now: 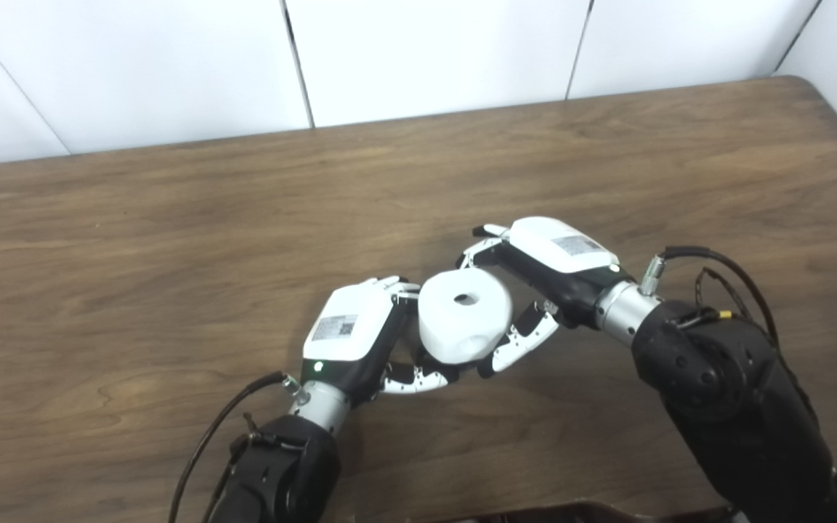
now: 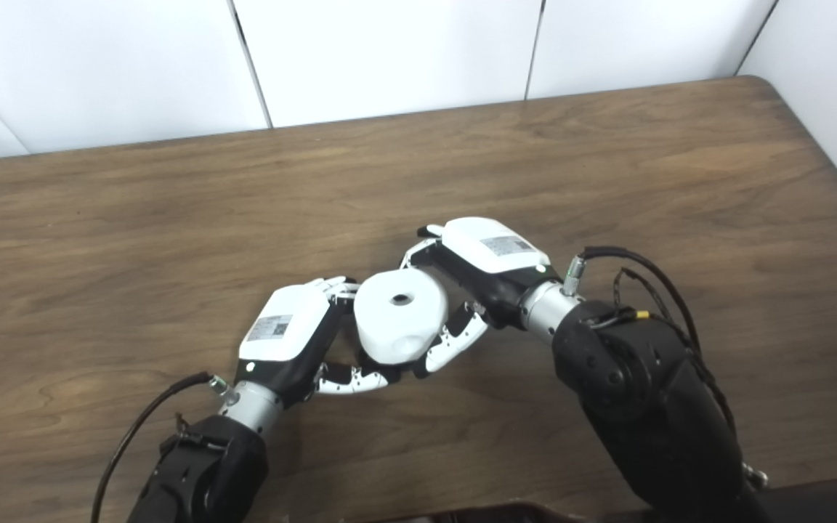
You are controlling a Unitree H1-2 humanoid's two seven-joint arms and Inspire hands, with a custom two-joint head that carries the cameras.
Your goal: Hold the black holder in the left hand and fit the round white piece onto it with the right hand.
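round white plastic piece with a centre hole point(image 1: 464, 314) | right hand point(image 1: 543, 269) rests against it | left hand point(image 1: 360, 335) cupped against it, grip unclear | brown wooden surface point(image 1: 171, 240)

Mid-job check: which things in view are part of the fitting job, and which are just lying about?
Job:
- round white piece
- left hand
- right hand
- black holder: hidden, cannot confirm

Lying about:
- nothing loose on the table; only the arm cables

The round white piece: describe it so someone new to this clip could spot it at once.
Start at the brown wooden table and find where the two hands meet near its front middle. Between the left hand and the right hand sits the round white piece. It is a smooth, chunky ring with a dark hole on top, unlike the jointed, labelled hands.
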